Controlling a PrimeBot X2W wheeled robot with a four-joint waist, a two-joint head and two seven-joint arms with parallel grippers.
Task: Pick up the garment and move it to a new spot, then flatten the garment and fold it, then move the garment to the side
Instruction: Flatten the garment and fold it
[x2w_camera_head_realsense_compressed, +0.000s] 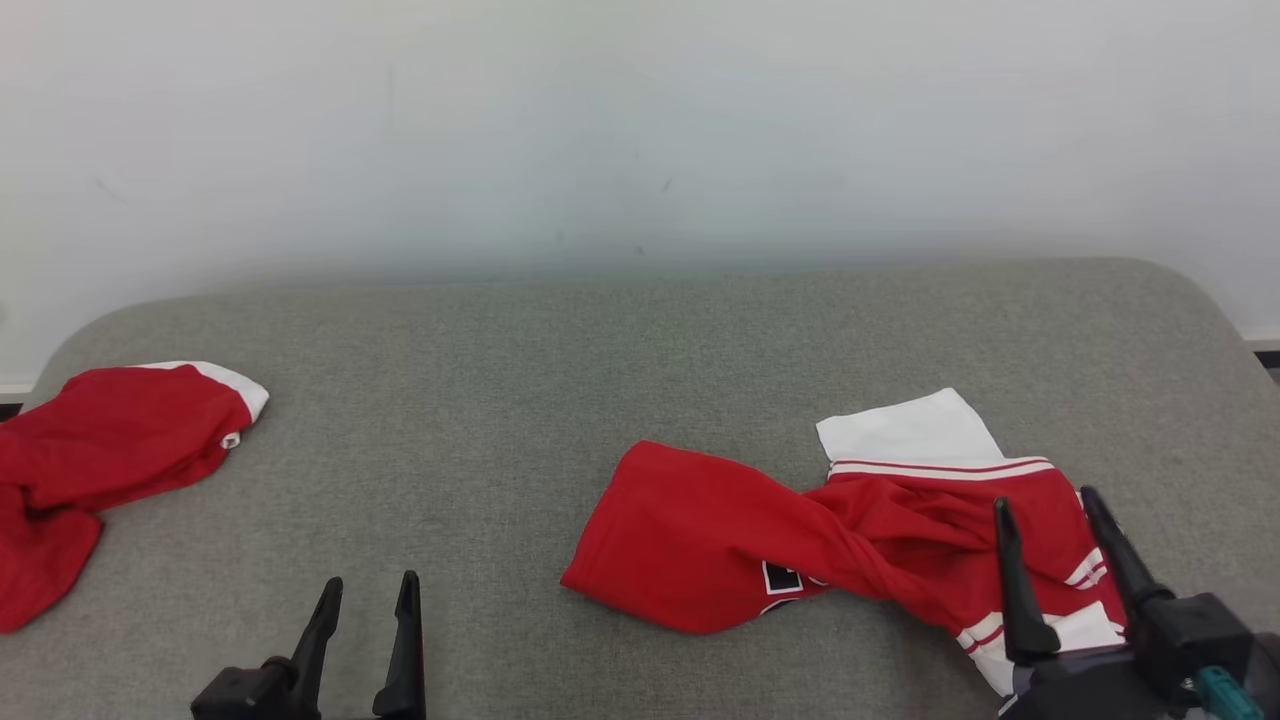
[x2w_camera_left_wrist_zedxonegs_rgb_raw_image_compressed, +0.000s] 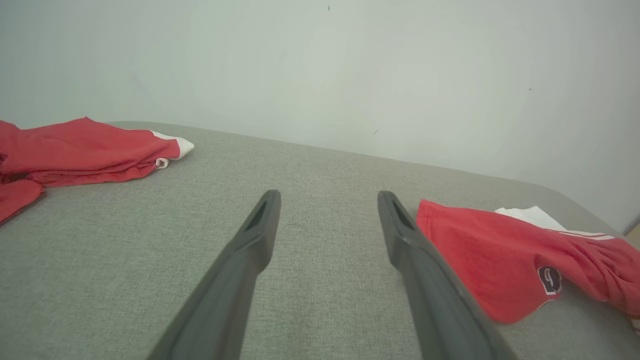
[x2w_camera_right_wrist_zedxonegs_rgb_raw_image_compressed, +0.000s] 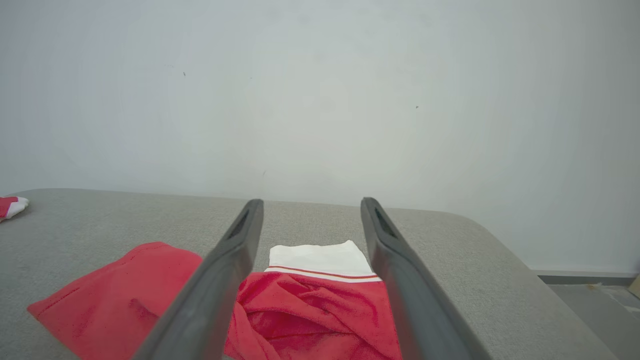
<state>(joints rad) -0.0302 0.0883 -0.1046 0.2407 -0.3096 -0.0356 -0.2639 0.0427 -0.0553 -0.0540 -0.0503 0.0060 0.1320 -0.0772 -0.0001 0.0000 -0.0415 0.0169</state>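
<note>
Garment (x2w_camera_head_realsense_compressed: 720, 530), red with white striped panels, lies twisted on the right of the grey padded surface (x2w_camera_head_realsense_compressed: 480, 420). The right end effector (x2w_camera_head_realsense_compressed: 1044, 499) is over its near right end, fingers spread wide with nothing between them; they do not touch the cloth. The left end effector (x2w_camera_head_realsense_compressed: 370, 579) is also spread and empty, above bare surface. A small dark, white-edged patch (x2w_camera_head_realsense_compressed: 780, 577) on the garment is unreadable. A second red garment (x2w_camera_head_realsense_compressed: 110, 440) lies far left.
</note>
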